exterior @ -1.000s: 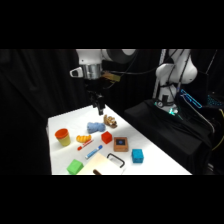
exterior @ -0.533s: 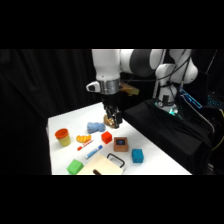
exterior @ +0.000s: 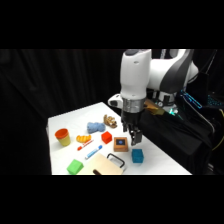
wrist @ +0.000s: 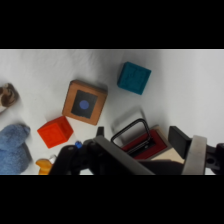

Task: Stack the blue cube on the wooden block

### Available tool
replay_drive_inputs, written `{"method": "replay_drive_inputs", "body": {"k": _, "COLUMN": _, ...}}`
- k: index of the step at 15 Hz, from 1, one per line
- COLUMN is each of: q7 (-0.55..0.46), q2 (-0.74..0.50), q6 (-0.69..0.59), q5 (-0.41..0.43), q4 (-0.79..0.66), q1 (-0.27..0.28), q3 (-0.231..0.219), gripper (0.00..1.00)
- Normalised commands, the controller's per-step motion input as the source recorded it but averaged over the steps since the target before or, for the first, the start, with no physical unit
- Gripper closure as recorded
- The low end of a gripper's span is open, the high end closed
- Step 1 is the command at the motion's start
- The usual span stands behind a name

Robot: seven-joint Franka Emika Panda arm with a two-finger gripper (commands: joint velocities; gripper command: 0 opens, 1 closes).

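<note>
Fingers (exterior: 134, 138) state: cannot tell; gripper hangs above wooden block (exterior: 120, 144) and blue cube (exterior: 137, 156). Cube sits on counter (exterior: 65, 121) just beside block, not touching, edges skewed, no long axis. Red cube (wrist: 55, 132) near block.

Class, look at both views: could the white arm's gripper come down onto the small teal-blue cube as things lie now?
Probably yes. The small teal-blue cube stands alone on bare white table, apart from the square brown wooden block, with nothing on top. The gripper hovers close above it.

My tool (exterior: 134, 139) hangs above the block (exterior: 120, 144); cube (exterior: 137, 156) lies just right-front of block on table (exterior: 62, 121).
</note>
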Motion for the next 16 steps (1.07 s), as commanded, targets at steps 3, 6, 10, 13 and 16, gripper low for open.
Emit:
{"method": "replay_drive_inputs", "body": {"k": 3, "q7": 0.6, "q2": -0.02, "q6": 0.28, "q5": -0.246, "q4": -0.19, "q1": 0.116, "q3": 0.009, "gripper": 0.0}}
{"method": "replay_drive_inputs", "body": {"k": 6, "q7": 0.51, "q2": 0.01, "q6": 0.28, "q5": -0.246, "q4": -0.17, "q1": 0.083, "q3": -0.008, "gripper": 0.0}}
{"method": "replay_drive_inputs", "body": {"k": 10, "q7": 0.36, "q2": 0.13, "q6": 0.36, "q5": -0.203, "q4": -0.1, "q1": 0.053, "q3": -0.062, "gripper": 0.0}}
{"method": "replay_drive_inputs", "body": {"k": 13, "q7": 0.26, "q2": 0.17, "q6": 0.36, "q5": -0.157, "q4": -0.05, "q1": 0.104, "q3": -0.133, "gripper": 0.0}}
{"method": "replay_drive_inputs", "body": {"k": 16, "q7": 0.21, "q2": 0.16, "q6": 0.29, "q5": -0.108, "q4": -0.02, "q1": 0.166, "q3": -0.17, "gripper": 0.0}}
